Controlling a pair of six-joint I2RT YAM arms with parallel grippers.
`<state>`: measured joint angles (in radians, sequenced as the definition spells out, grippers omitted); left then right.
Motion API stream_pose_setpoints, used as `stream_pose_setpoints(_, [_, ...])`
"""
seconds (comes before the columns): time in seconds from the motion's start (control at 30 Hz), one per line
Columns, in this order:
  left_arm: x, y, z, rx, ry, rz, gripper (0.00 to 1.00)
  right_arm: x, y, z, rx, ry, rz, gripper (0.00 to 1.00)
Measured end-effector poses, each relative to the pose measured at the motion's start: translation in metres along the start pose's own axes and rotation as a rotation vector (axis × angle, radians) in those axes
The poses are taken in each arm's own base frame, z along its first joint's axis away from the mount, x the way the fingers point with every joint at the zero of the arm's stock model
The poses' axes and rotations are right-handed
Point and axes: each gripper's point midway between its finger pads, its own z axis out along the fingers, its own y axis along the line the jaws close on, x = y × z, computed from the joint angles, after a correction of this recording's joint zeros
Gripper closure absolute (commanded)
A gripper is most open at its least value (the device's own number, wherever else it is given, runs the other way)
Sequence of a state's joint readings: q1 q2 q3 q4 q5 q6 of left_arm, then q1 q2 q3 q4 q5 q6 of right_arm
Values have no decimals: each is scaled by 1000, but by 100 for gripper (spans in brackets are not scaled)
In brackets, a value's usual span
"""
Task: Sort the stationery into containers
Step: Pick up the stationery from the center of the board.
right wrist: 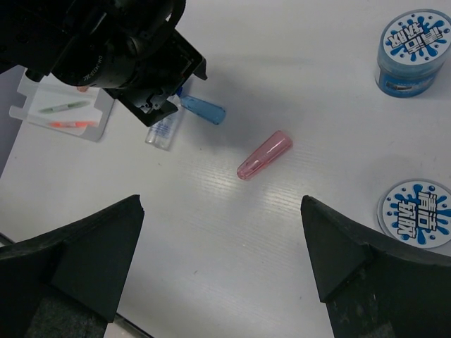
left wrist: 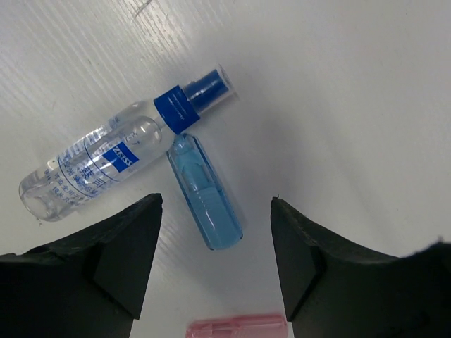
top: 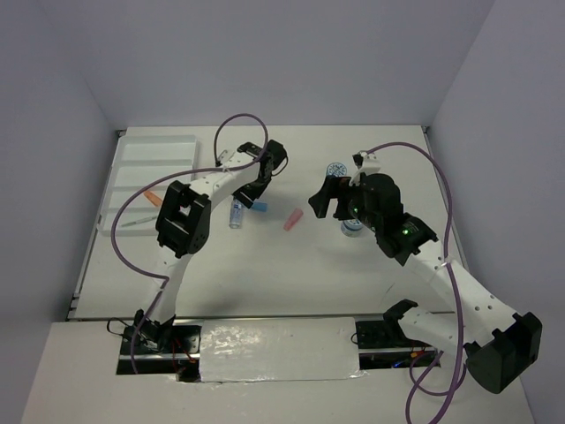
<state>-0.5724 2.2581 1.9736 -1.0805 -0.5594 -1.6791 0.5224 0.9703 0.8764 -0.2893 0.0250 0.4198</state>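
My left gripper (top: 259, 194) (left wrist: 217, 232) is open and empty, hovering just above the light blue piece (top: 259, 207) (left wrist: 206, 193), whose near end lies between the jaws. The clear bottle with blue cap (top: 237, 214) (left wrist: 99, 165) lies touching that piece. The pink piece (top: 293, 219) (left wrist: 236, 327) (right wrist: 264, 155) lies to the right. My right gripper (top: 320, 201) (right wrist: 222, 239) is open and empty, above the table near the pink piece. Two lidded tubs (top: 336, 169) (top: 351, 228) (right wrist: 412, 53) (right wrist: 416, 215) stand on the right. The white tray (top: 150, 150) (right wrist: 25, 95) holds the orange piece (top: 154, 200) (right wrist: 70, 124) and green pen (top: 137, 221) (right wrist: 63, 107).
The tray sits at the far left of the white table, next to the left wall. Purple cables loop over both arms. The right arm partly covers the nearer lidded tub in the top view.
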Motion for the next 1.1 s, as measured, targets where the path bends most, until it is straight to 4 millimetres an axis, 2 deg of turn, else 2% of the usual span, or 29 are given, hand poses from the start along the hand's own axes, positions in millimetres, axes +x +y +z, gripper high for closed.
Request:
stream_pose_setpoints(0.07, [-2, 0, 3, -3, 4, -7, 30, 0, 1, 1, -5, 1, -3, 0])
stream_pose_setpoints(0.33, [9, 5, 17, -20, 27, 6, 33, 5, 0, 7, -6, 21, -10, 0])
stream_pose_setpoints(0.37, [11, 6, 18, -22, 31, 7, 38, 6, 0, 8, -5, 24, -10, 0])
stream_pose_setpoints(0.5, [17, 14, 25, -37, 43, 26, 44, 7, -1, 9, -2, 29, -11, 0])
stream_pose_setpoints(0.53, [19, 15, 27, -39, 47, 32, 49, 7, -1, 9, -2, 29, -11, 0])
stream_pose_setpoints(0.57, [21, 16, 28, -40, 52, 35, 60, 7, -1, 9, -2, 29, -13, 0])
stream_pose_setpoints(0.63, [22, 16, 30, -42, 56, 43, 70, 7, -1, 9, -2, 29, -14, 0])
stream_pose_setpoints(0.9, [30, 9, 26, -3, 65, 72, 87, 7, -1, 9, -2, 29, -18, 0])
stream_pose_setpoints(1.03, [50, -3, 14, 81, 76, 126, 100, 7, -1, 9, -3, 29, -18, 0])
stream_pose_setpoints(1.1, [60, -4, 5, 128, 91, 157, 100, 7, -1, 9, -3, 29, -18, 0])
